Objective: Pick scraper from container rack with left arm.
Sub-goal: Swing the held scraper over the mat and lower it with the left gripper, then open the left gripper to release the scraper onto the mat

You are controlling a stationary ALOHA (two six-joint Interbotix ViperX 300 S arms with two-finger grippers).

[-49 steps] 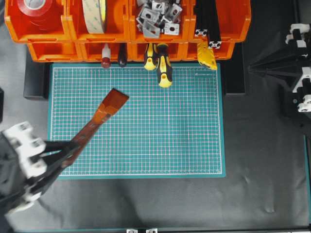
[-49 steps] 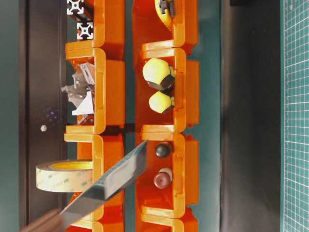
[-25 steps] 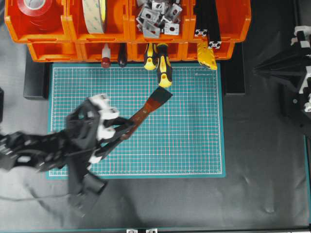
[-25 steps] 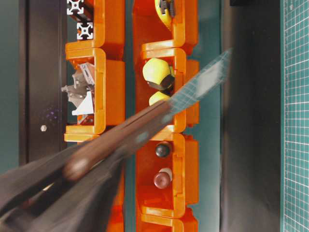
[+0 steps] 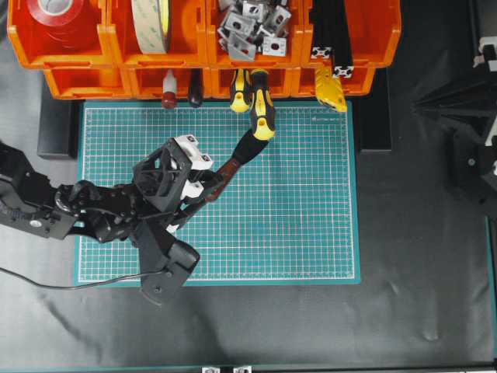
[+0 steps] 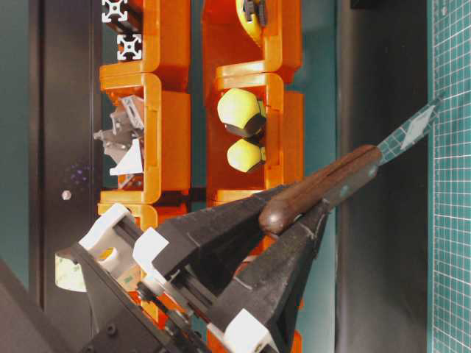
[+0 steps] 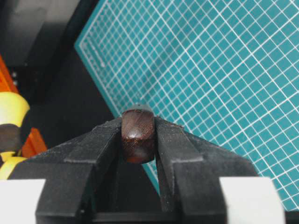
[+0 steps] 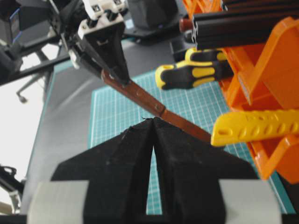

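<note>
No readable text, brand or number is found; only faint, illegible print is seen on the tape roll (image 5: 151, 23) and along the cutting mat (image 5: 326, 264) edge

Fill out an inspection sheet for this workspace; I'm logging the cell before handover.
Surface: green cutting mat on dark cloth.
Job's things: scraper out of the container rack, held above the mat, blade toward the rack.
Clutter: tape rolls, metal brackets, black profiles and yellow-black screwdrivers in the bins.
Grippers: left gripper shut on the scraper's wooden handle; right gripper shut, holding nothing.
Cables: thin black cable by the left arm.
Surroundings: a bright area and some unclear objects seen beyond the dark frame.
</note>
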